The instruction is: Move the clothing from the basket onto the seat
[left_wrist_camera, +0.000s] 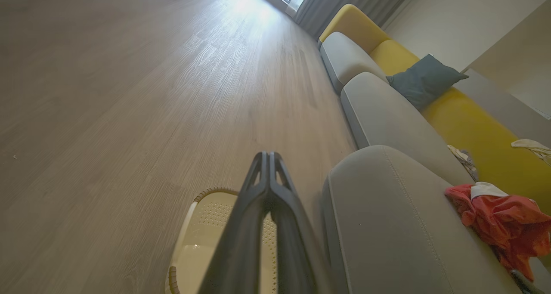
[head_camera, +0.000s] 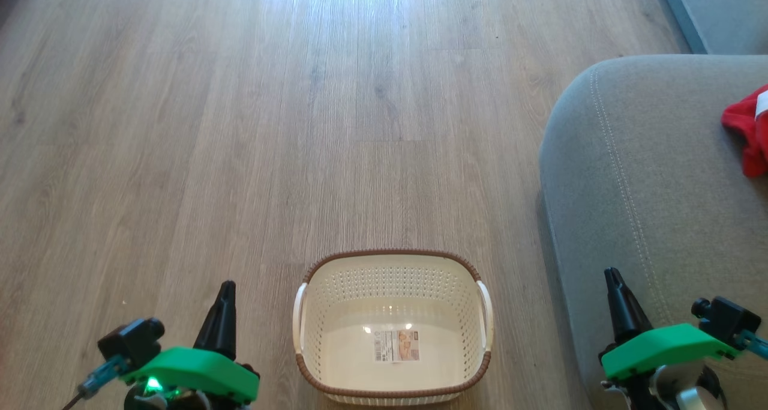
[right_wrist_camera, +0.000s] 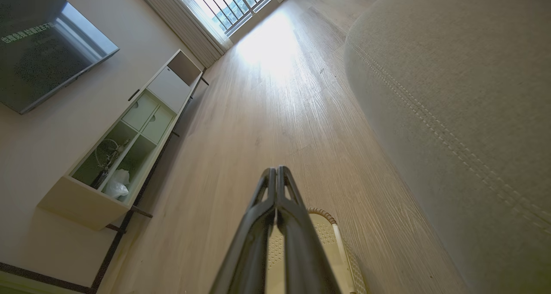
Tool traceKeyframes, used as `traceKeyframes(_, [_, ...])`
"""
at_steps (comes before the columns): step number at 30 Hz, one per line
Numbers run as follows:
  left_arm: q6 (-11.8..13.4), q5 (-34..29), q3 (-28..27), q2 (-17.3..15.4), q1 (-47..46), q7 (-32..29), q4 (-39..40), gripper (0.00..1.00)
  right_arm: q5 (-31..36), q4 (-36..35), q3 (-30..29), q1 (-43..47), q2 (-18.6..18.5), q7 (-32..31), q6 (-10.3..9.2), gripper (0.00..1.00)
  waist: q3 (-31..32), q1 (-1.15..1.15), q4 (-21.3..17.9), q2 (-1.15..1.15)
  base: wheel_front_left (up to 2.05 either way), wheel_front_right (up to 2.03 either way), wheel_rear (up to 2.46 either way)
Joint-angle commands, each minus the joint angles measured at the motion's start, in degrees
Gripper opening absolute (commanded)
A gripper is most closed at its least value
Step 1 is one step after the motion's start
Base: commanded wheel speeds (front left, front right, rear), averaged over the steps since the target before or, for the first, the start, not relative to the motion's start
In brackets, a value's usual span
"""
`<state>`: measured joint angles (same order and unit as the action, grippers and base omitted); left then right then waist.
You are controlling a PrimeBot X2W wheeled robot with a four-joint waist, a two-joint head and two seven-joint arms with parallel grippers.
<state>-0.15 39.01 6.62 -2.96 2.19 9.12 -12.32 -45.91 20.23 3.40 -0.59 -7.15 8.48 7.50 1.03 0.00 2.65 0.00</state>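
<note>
The cream basket [head_camera: 393, 392] with a brown rim stands on the wood floor at the bottom centre, with just a paper label on its floor. Red clothing [head_camera: 750, 131] with white trim lies on the grey seat [head_camera: 636, 176] at the right edge. From the left wrist the clothing [left_wrist_camera: 503, 221] is a crumpled heap on the seat [left_wrist_camera: 387, 225], and the basket [left_wrist_camera: 202, 242] sits below my fingers. My left gripper [head_camera: 226, 287] is shut and holds nothing, left of the basket. My right gripper [head_camera: 612, 275] is shut and holds nothing, over the seat's front edge.
A sofa with further grey cushions, a yellow back [left_wrist_camera: 473, 126] and a dark pillow [left_wrist_camera: 424, 78] runs along the right. A white TV cabinet [right_wrist_camera: 129, 134] and a wall screen [right_wrist_camera: 43, 40] stand across the room. Bare wood floor [head_camera: 270, 128] stretches ahead.
</note>
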Motion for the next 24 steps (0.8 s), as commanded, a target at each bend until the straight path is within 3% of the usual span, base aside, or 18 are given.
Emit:
traceKeyframes(1, [-0.48,1.48,-1.45,-0.42,-3.03,-0.23,1.44,0.0,-1.36,-2.24,-0.5,-3.18,0.0,-0.37,0.0,0.0,-0.02,0.0,-0.04,0.0,0.0,0.0,0.0])
traceKeyframes(24, [-2.2,14.71,-4.04,-0.54,-4.33,-3.81,0.67,0.0,-12.6,-3.24,-2.87,-3.79,1.07,-4.04,0.0,0.0,-0.32,0.0,-0.69,0.0,0.0,0.0,0.0])
